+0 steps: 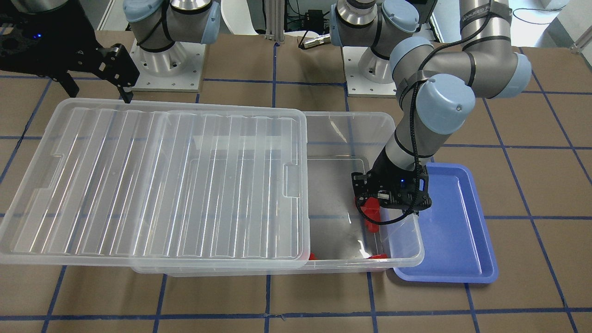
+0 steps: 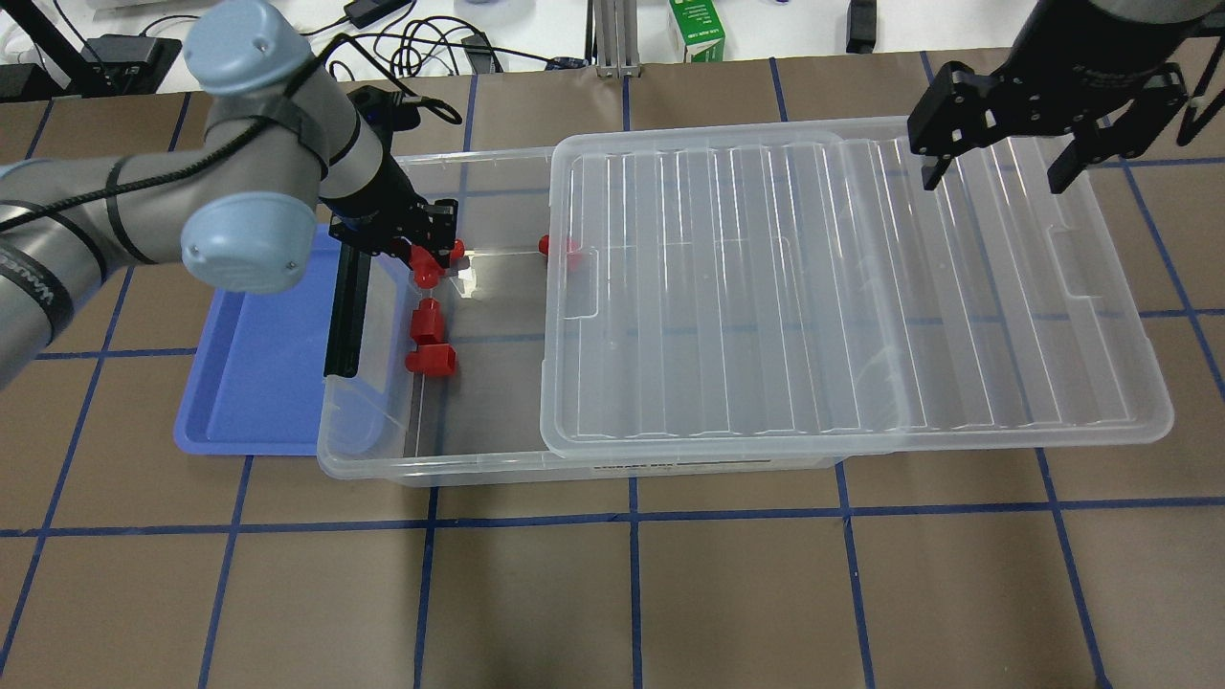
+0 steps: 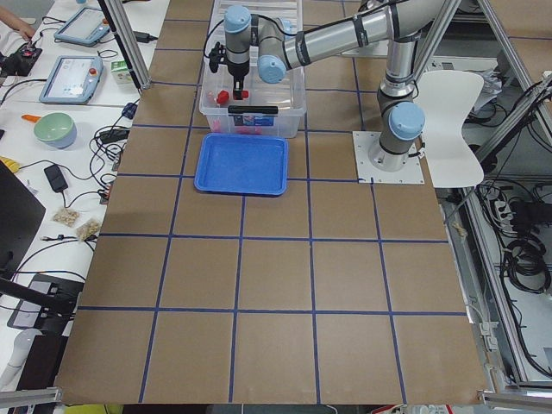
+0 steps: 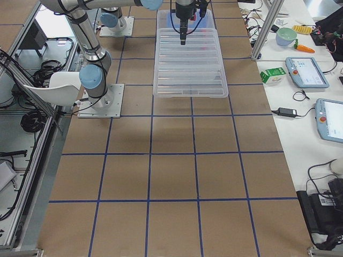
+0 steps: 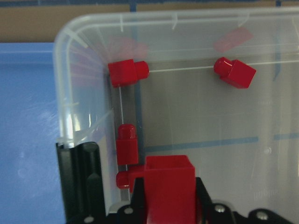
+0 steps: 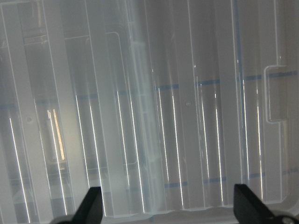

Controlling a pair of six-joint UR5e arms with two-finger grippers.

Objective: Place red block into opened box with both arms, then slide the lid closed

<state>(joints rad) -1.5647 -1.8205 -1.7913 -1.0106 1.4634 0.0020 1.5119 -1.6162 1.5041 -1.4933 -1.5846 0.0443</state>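
Note:
The clear box (image 2: 431, 474) lies across the table with its left end uncovered. The ribbed lid (image 2: 842, 287) rests on it, shifted toward my right and overhanging that end. My left gripper (image 2: 431, 258) hangs inside the uncovered end, shut on a red block (image 5: 169, 182), which sits upright between the fingers in the left wrist view. Several other red blocks (image 5: 128, 73) lie on the box floor near the corner and the black bar (image 5: 79, 182). My right gripper (image 2: 997, 163) hovers open over the lid's far right corner, and its wrist view shows only the lid (image 6: 163, 116).
A blue tray (image 2: 258, 383) lies against the box's left end, beside my left arm. The table is brown with blue grid tape. Cables, a green carton (image 2: 696, 29) and other gear sit beyond the far edge.

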